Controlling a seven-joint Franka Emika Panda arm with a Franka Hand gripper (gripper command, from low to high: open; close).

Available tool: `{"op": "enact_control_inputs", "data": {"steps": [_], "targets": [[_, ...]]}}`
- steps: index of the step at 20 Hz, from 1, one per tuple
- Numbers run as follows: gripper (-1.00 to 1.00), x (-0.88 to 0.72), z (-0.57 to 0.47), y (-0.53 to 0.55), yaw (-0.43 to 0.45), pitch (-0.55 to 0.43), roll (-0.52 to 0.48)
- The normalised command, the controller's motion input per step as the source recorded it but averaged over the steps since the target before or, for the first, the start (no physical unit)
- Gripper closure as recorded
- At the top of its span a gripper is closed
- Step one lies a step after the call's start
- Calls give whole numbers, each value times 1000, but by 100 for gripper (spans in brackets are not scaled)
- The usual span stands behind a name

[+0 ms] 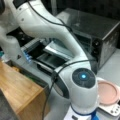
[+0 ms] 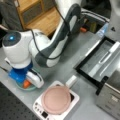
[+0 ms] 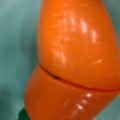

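The gripper (image 2: pixel 27 83) is down over one teal plate (image 2: pixel 29 88) at a front view's lower left, and I cannot tell whether its jaws are closed or apart. One orange carrot (image 3: pixel 75 62) lies on that plate, filling the wrist view; a seam runs across it. In a front view the carrot (image 2: pixel 26 83) shows just under the arm's head. Beside it stands one hotplate (image 2: pixel 72 100) bearing one pink pan (image 2: pixel 56 100). One oven (image 1: pixel 100 30) stands with its door (image 2: pixel 97 62) dropped open
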Motion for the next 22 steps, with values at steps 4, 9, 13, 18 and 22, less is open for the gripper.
{"op": "enact_control_inputs", "data": {"steps": [4,9,13,18,22], "targets": [[100,161,-726,29,-27,-139,232],[100,267,-599,5,6,-37,201],[100,325,-565,-66,52,76,148],[100,379,-459,-151,56,96,110],[100,419,-279,-201,65,145,101]]}}
